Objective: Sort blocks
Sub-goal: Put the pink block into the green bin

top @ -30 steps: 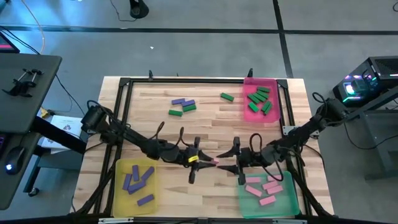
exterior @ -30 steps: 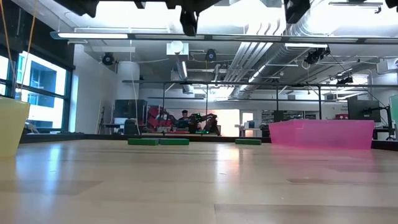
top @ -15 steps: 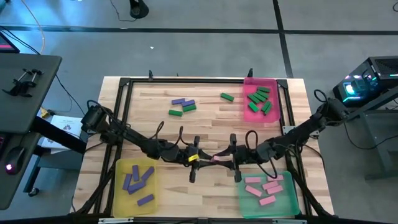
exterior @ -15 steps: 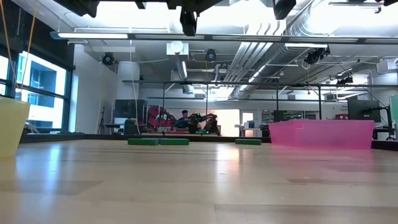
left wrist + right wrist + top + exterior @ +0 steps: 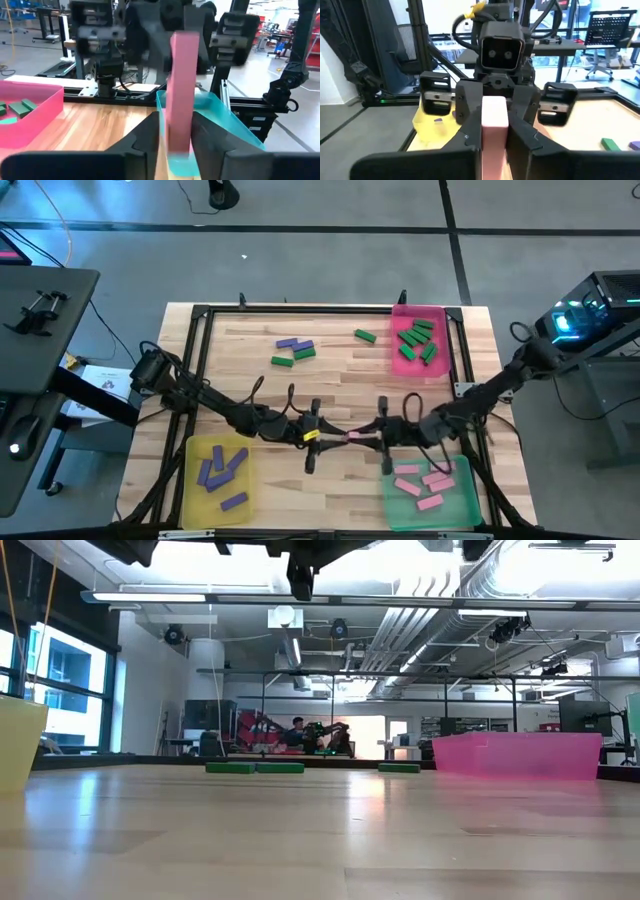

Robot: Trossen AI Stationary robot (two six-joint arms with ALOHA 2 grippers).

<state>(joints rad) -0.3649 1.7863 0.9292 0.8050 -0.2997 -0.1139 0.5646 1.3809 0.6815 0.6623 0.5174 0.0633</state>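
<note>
A pink block (image 5: 352,437) hangs level in the air over the middle of the table's near half, between my two grippers, which face each other. My right gripper (image 5: 368,438) comes from the right and is shut on the block's right end. My left gripper (image 5: 335,437) comes from the left. Its fingers (image 5: 147,140) stand on either side of the block's left end (image 5: 180,100), slightly open, with a thin gap showing beside one finger. Loose purple (image 5: 290,343) and green blocks (image 5: 300,354) lie flat on the far half of the table. My right gripper pinches the pink block's right end (image 5: 494,125) between its two fingers. The fingers (image 5: 470,125) lie level, coming from the table's right, along the block. The block is lifted clear of the table and roughly level. My left gripper: a gap shows at one finger; whether the other finger touches the block (image 5: 180,135) I cannot tell.
A yellow tray (image 5: 192,480) with purple blocks sits near left. A green tray (image 5: 466,498) with pink blocks sits near right, and a pink tray (image 5: 400,365) with green blocks far right. One green block (image 5: 364,335) lies alone beside the pink tray. A black frame (image 5: 200,330) rims the table.
My right gripper was already at the free end of the pink block held out by my left gripper, and has shut on that end. The block has stayed level and clear of the table.
</note>
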